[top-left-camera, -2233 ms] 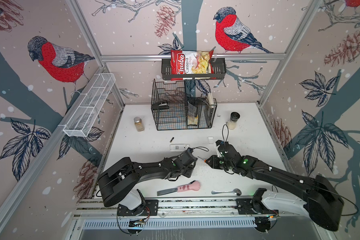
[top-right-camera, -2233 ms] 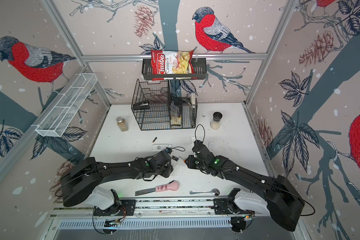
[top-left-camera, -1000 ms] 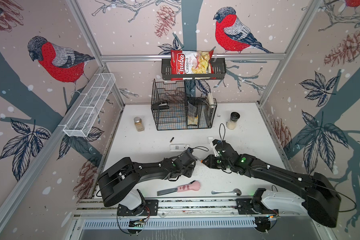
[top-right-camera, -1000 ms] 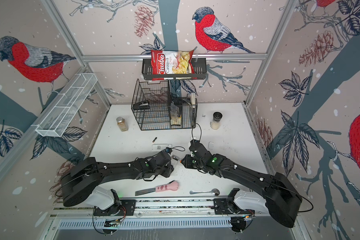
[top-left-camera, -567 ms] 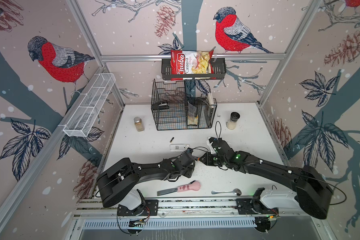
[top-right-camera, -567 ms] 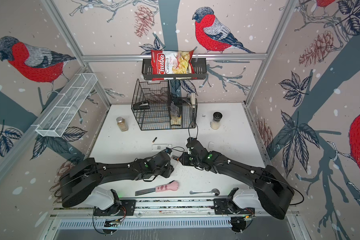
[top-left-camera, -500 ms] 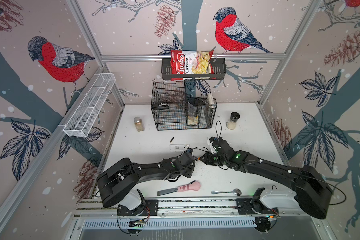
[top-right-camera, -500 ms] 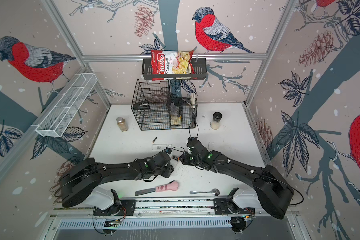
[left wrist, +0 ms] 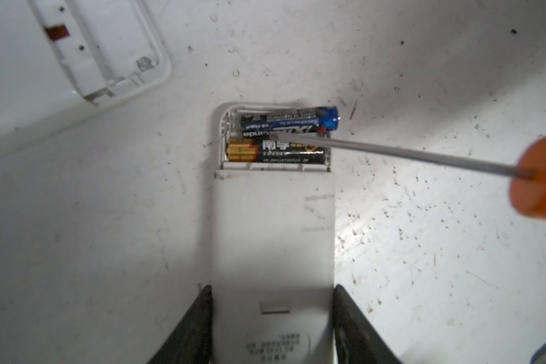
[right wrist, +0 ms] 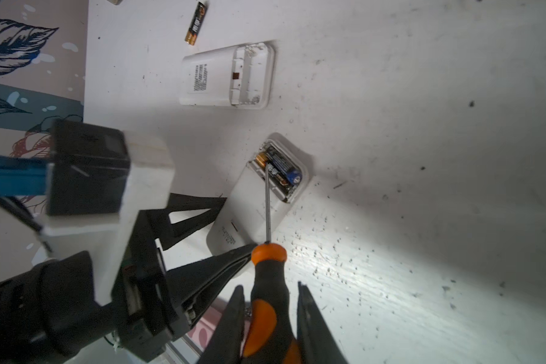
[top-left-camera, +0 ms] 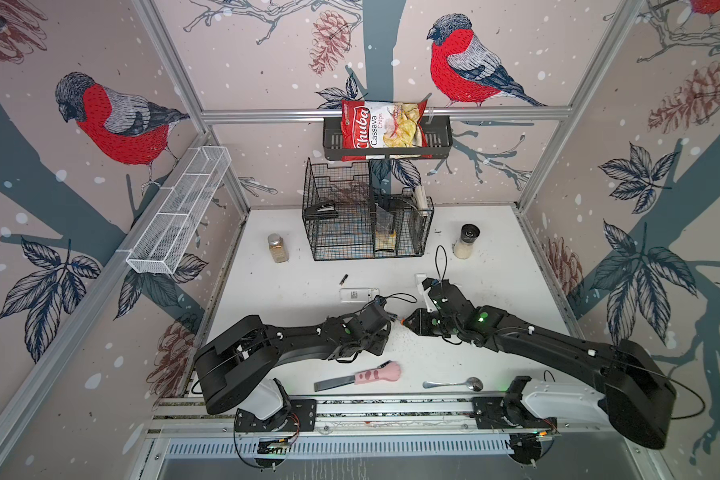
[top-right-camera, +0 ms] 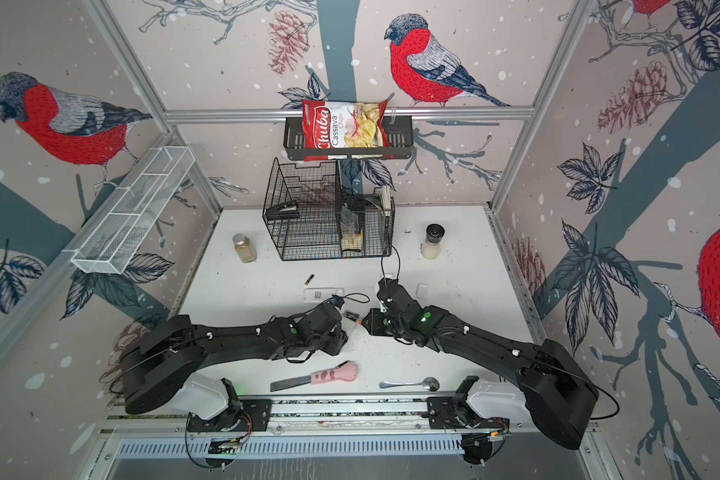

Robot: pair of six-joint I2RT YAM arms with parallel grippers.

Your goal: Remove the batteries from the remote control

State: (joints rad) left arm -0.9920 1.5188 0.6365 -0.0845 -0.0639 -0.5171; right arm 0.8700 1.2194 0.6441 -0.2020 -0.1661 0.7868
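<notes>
In both top views the left gripper [top-right-camera: 345, 326] and the right gripper [top-right-camera: 368, 323] meet tip to tip near the front middle of the white tabletop [top-right-camera: 466, 266]. Between them shows a dark pair of finger-width cylindrical batteries [top-right-camera: 351, 316]. From up here I cannot tell whether either claw is spread. An orange speck of an orange-and-black-handled screwdriver with a thin steel shaft [top-right-camera: 362, 321] peeks from the right gripper. Farther back lie a spare white plastic remote [top-left-camera: 358, 294] and, just beyond it, a loose black-and-gold battery [top-left-camera: 344, 279].

The left wrist view shows the left gripper's two black fingers [left wrist: 191, 324] pressed against the long sides of a white rectangular plastic remote control [left wrist: 271, 233], pinching it on the tabletop. Its battery bay is uncovered at the far end. A black-and-gold battery [left wrist: 276, 153] lies seated there. Beside it, a blue-and-black battery [left wrist: 289, 123] has its blue end poking past the bay's edge. The screwdriver's tip rests where the two meet.

The right wrist view shows the right gripper clamped on the screwdriver's handle, with the shaft crossing over the remote control's back into the bay. The spare remote's bay is empty.
</notes>
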